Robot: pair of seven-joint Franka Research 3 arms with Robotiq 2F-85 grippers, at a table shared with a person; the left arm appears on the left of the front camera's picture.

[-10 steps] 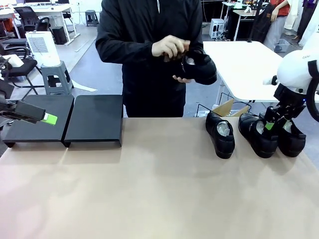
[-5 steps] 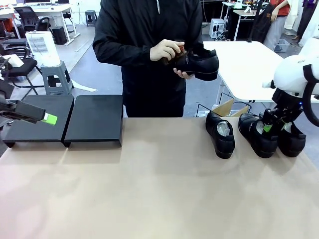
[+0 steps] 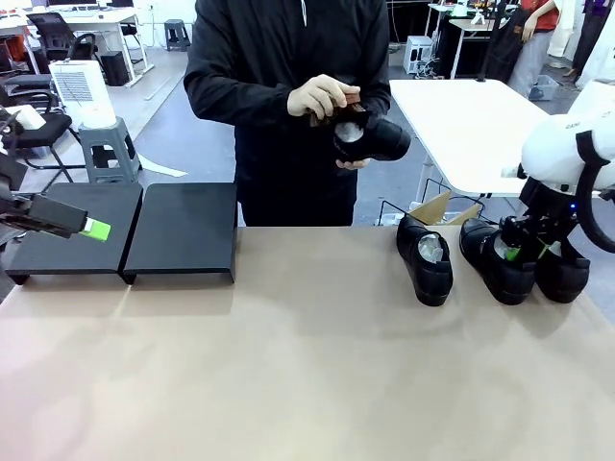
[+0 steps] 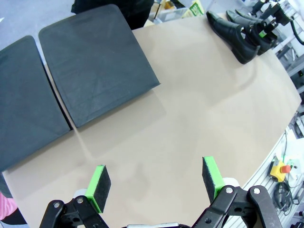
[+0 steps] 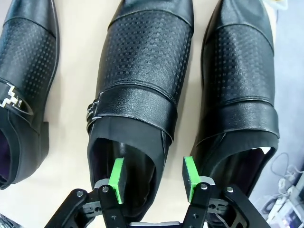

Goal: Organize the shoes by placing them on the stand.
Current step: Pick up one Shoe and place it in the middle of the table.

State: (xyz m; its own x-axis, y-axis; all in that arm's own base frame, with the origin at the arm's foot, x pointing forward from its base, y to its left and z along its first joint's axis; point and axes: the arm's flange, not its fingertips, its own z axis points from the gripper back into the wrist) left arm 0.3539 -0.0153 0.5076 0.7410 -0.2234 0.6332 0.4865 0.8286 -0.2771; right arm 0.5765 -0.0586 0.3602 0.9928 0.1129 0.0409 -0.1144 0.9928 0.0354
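Observation:
Three black shoes stand in a row at the table's far right: the left one, the middle one and the right one. My right gripper hangs low over the middle shoe. It is open: one pad is inside the shoe's opening, the other pad outside its wall, beside the neighbouring shoe. Across the table the person holds a fourth shoe and rubs it with a brush. My left gripper hovers open over the black stand, which carries nothing.
The tan table stretches wide between the stand and the shoes. A cardboard box sits just behind the shoes. A white table stands at the back right, a stool with a white appliance at the back left.
My right gripper has sunk a little lower onto the middle shoe. The person has turned the held shoe in their hands while brushing. My left arm has not moved.

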